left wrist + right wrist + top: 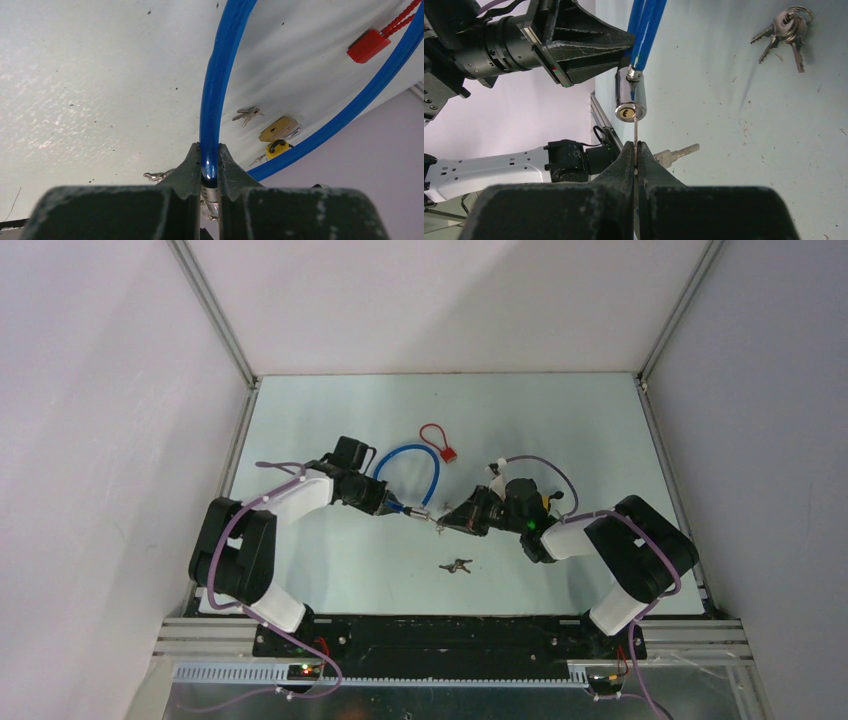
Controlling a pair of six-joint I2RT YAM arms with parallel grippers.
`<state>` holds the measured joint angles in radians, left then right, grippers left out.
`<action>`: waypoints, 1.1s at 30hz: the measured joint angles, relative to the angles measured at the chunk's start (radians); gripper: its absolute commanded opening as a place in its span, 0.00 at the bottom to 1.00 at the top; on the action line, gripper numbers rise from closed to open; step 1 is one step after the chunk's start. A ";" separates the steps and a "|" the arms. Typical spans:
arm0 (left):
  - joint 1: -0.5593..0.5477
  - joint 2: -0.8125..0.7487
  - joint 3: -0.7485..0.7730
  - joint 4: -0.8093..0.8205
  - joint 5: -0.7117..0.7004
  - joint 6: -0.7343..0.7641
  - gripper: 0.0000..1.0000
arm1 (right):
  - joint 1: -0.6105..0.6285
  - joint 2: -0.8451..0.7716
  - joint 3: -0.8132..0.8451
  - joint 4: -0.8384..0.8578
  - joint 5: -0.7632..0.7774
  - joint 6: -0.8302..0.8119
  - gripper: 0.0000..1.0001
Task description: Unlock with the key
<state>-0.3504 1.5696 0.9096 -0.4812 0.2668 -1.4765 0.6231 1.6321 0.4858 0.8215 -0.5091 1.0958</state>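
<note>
A blue cable lock (405,455) loops over the table, and my left gripper (209,150) is shut on the cable (215,90) just above its chrome lock cylinder (630,100). The cylinder is held off the table with its brass keyhole (625,113) facing my right gripper (637,146). That gripper is shut on a key (636,132) seen edge-on. The thin blade points at the cylinder face, with its tip just right of the keyhole. A second key (676,152) sticks out beside the right fingers. In the top view both grippers meet at the table's middle (432,518).
A bunch of keys (456,565) lies on the table near the arms. A small red cable lock (449,454) sits behind the blue loop. A brass padlock (278,129) and a yellow padlock (278,149) lie under the right arm.
</note>
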 measured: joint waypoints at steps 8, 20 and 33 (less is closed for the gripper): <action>0.000 -0.001 -0.008 0.002 0.000 0.000 0.00 | -0.001 -0.002 -0.005 0.041 0.002 0.003 0.00; 0.000 -0.001 -0.008 0.003 0.001 0.000 0.00 | -0.001 -0.002 -0.009 0.085 0.006 0.016 0.00; 0.000 -0.001 -0.008 0.004 0.003 -0.001 0.00 | -0.001 0.014 -0.009 0.116 0.005 0.037 0.00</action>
<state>-0.3504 1.5684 0.9012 -0.4770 0.2699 -1.4773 0.6224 1.6459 0.4767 0.9375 -0.5041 1.1328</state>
